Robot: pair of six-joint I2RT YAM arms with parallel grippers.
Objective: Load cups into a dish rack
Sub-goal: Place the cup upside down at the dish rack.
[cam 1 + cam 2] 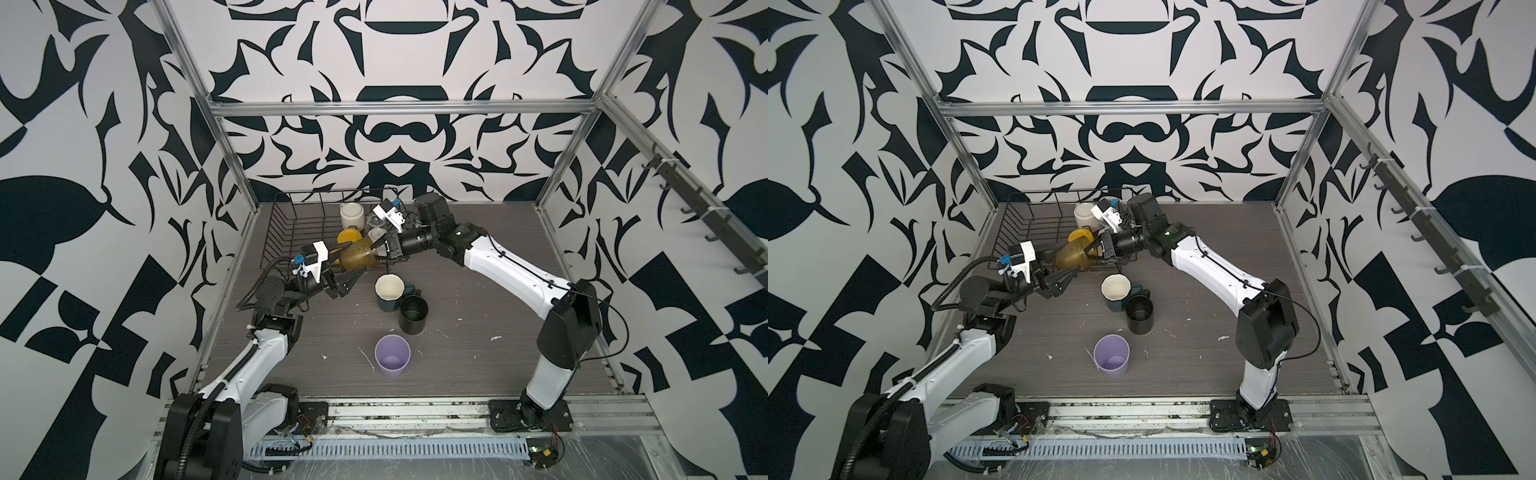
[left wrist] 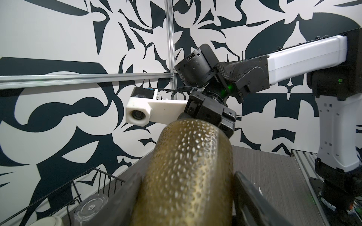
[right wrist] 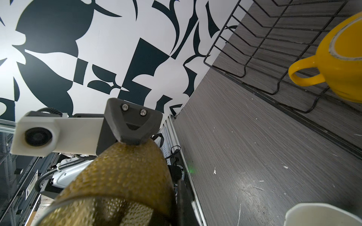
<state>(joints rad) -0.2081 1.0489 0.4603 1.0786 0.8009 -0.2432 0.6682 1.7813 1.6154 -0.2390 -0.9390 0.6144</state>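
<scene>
Both top views are looking down on the whole grey wood-grain table (image 1: 478,353); wrist views are facing each other, both close on the dimpled amber-brown glass (image 2: 186,176).

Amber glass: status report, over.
Right gripper shut on amber glass rim, one jaw inside. Left gripper open, jaws straddling its base. Glass sideways at dish rack near edge. Yellow mug inverted close behind.

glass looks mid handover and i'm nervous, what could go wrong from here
1. The right gripper pinches the amber glass only by its rim, sideways in the air. A gap shows beside one finger of the left gripper; if the right lets go too soon, the glass likely drops.
2. The dish rack already holds a yellow mug and a clear glass; setting down nearby may knock them.
</scene>
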